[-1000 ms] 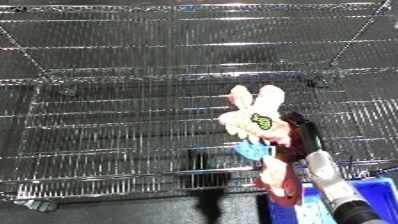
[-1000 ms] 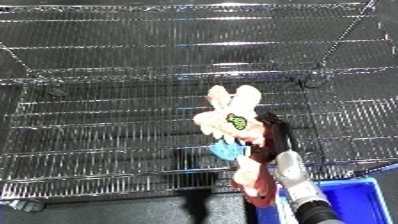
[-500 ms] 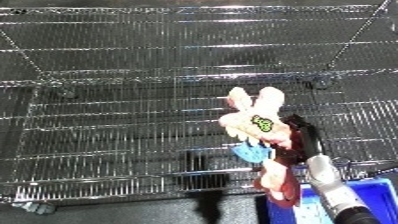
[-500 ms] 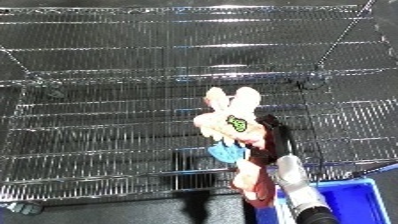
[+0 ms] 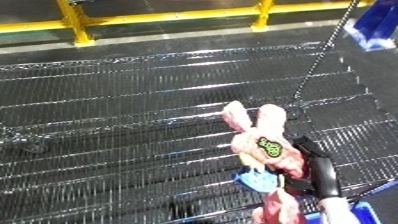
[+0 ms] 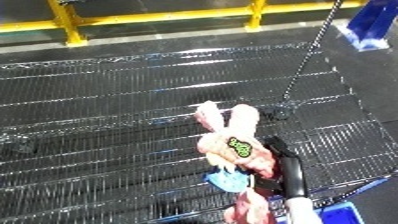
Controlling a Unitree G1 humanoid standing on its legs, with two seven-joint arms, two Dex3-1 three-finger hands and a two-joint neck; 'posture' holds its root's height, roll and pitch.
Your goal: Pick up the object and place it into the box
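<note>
One pink plush rabbit (image 5: pixel 259 150) is held upright in the right hand (image 5: pixel 315 172), whose black fingers are curled round the toy's body from the right side, so that the two ears point upward and a small blue piece hangs at the front below the head. The toy is carried clear of the wire shelf (image 5: pixel 133 125), with the metal rods visible behind and beneath it; this raised position is judged to suit a transfer rather than a fresh pick, since nothing is resting on the shelf surface under the hand. A blue bin (image 6: pixel 346 215) is seen only as a corner at the lower right edge, just beside the white forearm, and the rabbit is not yet over it. A second blue object (image 6: pixel 371 25) is visible at the upper right, well apart from the hand; it is the foot of an upright post, not another bin. A yellow rail (image 5: pixel 160 17) runs beyond the shelf. The left hand is not shown in either view. One toy and one working hand are counted.
</note>
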